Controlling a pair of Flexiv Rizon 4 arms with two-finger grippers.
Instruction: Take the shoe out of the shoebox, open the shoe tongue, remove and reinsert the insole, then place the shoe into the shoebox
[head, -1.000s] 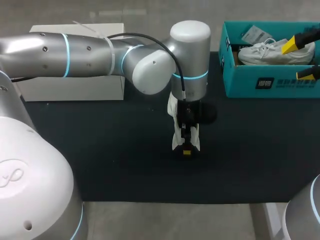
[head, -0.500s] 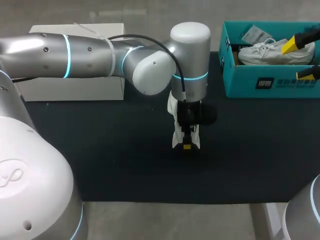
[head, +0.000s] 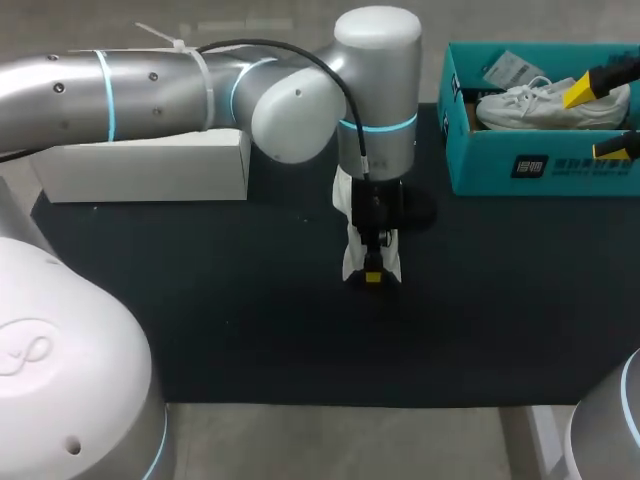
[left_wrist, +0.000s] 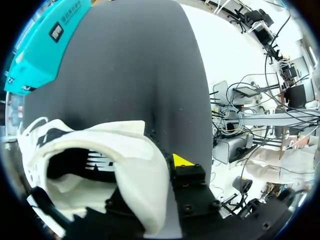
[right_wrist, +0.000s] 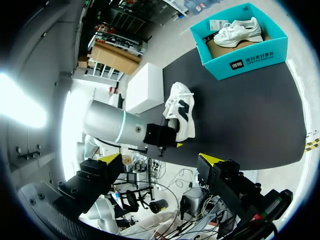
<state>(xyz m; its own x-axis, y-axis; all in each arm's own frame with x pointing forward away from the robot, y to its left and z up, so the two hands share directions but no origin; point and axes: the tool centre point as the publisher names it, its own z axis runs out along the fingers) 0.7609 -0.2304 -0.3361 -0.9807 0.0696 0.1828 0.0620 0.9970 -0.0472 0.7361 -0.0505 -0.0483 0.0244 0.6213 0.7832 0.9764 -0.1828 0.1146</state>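
Note:
A white shoe (head: 352, 262) with dark side marks hangs just above the black mat (head: 250, 300) at mid-table, mostly hidden under my left wrist. My left gripper (head: 372, 276) comes straight down on its heel. In the left wrist view the heel wall of the shoe (left_wrist: 100, 150) sits pinched between the fingers, one finger inside the opening and one yellow tip (left_wrist: 182, 161) outside. A second white shoe (head: 545, 105) lies in the teal shoebox (head: 540, 165) at the back right. My right gripper (head: 600, 118) hovers open over that box's right end, holding nothing.
A white box (head: 150, 170) stands at the back left of the mat, behind my left arm. The right wrist view takes in the shoebox (right_wrist: 250, 55), the held shoe (right_wrist: 181, 112) and the white box (right_wrist: 145, 87) from afar.
My left gripper has closed from wide open onto the shoe's heel, and the left arm has shifted slightly. The right arm has not moved.

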